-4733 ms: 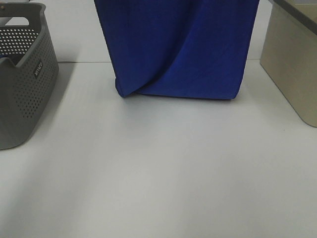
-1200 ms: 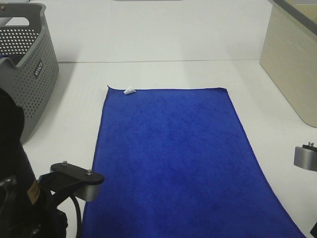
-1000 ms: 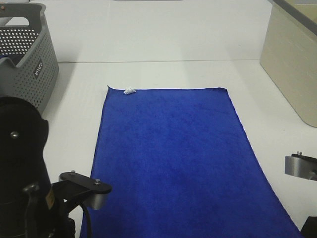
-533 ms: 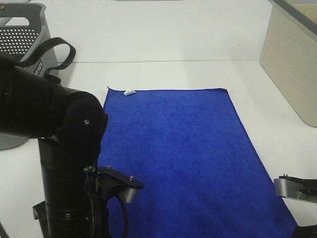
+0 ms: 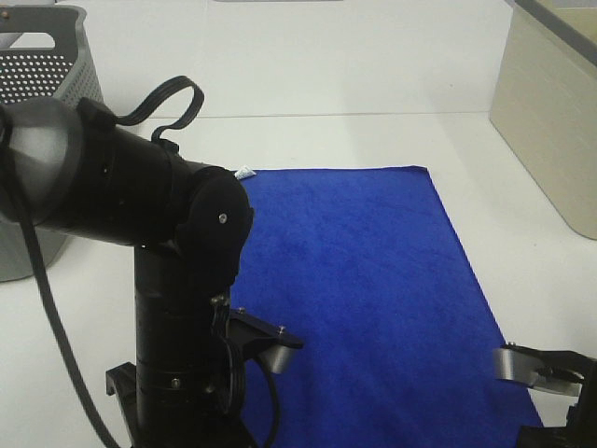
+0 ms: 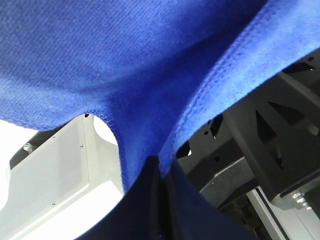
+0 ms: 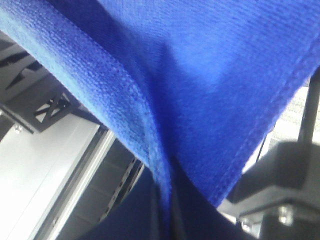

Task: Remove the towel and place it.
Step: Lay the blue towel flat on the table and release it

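Plush royal-blue rectangular towel point(image 5: 373, 280) spread flat on smooth white table point(image 5: 326, 140), stitched hem pinched tight in left gripper point(image 6: 161, 172) and right gripper point(image 7: 165, 192)

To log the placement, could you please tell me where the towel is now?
In the exterior high view the towel lies spread across the middle, between the grey basket on the left and the beige bin on the right.

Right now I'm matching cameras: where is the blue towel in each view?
Exterior high: the towel lies flat on the table, centre-right, partly behind the left arm.
Left wrist: fills the picture, pinched in the left gripper.
Right wrist: same, pinched in the right gripper.
Shared landmark: the towel's edge.
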Controlling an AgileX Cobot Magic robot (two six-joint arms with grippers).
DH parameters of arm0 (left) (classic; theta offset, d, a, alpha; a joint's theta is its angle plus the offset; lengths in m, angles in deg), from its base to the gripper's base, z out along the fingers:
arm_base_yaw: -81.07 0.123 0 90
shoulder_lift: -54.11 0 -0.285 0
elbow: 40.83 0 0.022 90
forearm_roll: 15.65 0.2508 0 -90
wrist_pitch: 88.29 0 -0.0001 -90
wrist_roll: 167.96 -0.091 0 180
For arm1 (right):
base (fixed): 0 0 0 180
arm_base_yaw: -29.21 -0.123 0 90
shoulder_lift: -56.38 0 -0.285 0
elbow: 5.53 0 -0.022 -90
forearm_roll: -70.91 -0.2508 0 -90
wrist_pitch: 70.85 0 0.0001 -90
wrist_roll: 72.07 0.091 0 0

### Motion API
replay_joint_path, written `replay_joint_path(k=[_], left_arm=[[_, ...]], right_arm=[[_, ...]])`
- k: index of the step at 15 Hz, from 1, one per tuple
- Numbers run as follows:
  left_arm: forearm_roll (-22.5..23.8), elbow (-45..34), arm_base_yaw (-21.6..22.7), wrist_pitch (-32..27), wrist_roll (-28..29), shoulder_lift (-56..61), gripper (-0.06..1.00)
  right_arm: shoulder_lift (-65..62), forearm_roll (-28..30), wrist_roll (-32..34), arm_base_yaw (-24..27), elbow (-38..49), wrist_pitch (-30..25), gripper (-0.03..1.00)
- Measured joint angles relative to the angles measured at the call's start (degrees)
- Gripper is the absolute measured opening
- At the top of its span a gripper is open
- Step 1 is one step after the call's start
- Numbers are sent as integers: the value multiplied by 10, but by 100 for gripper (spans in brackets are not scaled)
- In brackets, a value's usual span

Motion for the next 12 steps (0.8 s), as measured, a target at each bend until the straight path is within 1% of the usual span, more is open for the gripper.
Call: replay_joint_path(k=[5,11,12], left_arm=[[1,1,0,-2,-1,-2,0],[-2,1,0,-1,-1,-3,0],[-3,1,0,-1,-1,-3,0]], right_arm=[[36,-36,-31,0,-21,25,2],[48,-37,-35,0,-21,35,2],[48,-37,-35,0,-21,35,3]])
